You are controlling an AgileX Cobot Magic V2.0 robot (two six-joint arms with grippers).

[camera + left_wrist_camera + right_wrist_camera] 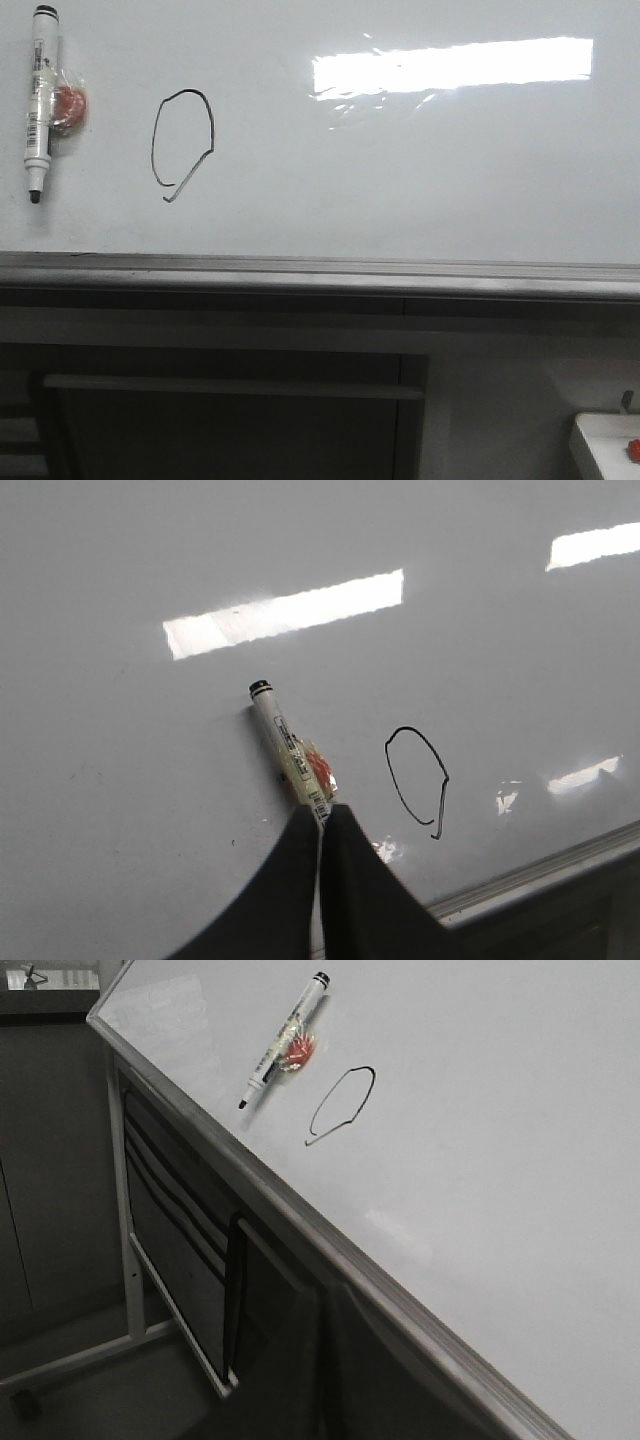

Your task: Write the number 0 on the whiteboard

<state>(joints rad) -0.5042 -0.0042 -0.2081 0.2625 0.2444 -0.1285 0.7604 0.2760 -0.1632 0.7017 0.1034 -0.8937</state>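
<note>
— Pincers first: the left pincer (322,825) was together, its tips clear of the pen (290,755); the right one was together too.

— And the 0 (183,144)?

— On the whiteboard (420,180), just beside the pen, above the ledge (320,272). Judging by that, backing straight off, without nudging the pen or smearing ink, seemed wisest.

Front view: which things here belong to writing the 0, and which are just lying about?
Job:
whiteboard
number 0, drawn
marker pen, stuck to the board

Lying about:
orange-red blob beside the pen
white object, bottom right corner
</note>
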